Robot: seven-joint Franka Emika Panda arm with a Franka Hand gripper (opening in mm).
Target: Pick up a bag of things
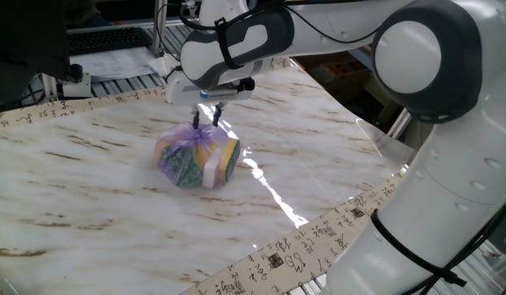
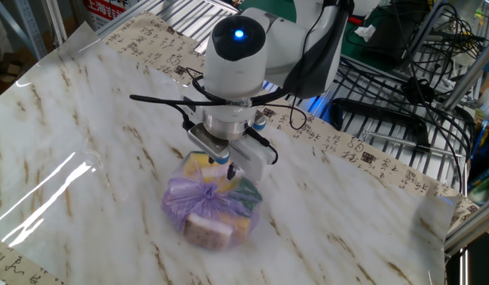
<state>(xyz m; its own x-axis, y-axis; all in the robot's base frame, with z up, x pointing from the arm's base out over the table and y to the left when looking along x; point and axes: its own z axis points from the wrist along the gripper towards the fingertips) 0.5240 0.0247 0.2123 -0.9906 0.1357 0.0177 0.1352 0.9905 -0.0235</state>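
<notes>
We record the scene from left to right across the desk [image 1: 89, 180], a marble-patterned surface with a border strip of printed characters along its edges.

At far left in one fixed view, dark equipment [image 1: 28, 37] and a keyboard [image 1: 106, 39] sit beyond the desk edge. The left portion of the desk surface carries nothing we can identify.

Near the centre we find the bag of things [image 1: 196, 156], a lumpy, translucent purple bag resting on the desk. Its knotted top [image 1: 201, 131] points upward. Through the plastic we see a yellow-green sponge block, a dark green patterned item and a pale pink piece. In the other fixed view the bag [image 2: 211, 210] also sits on the desk, with a pale block showing at its near side.

Directly above the knot we note the hand [image 1: 206, 115]. Its two fingers are spread apart, one on either side of the knot, and they grip nothing. In the other fixed view the hand [image 2: 223, 164] hangs just above the bag's top, and the fingers are mostly hidden by the wrist housing.

To the right, the white arm [image 1: 417, 57] arches over the desk. A bright reflection [image 1: 269, 192] streaks the surface beside the bag.
</notes>
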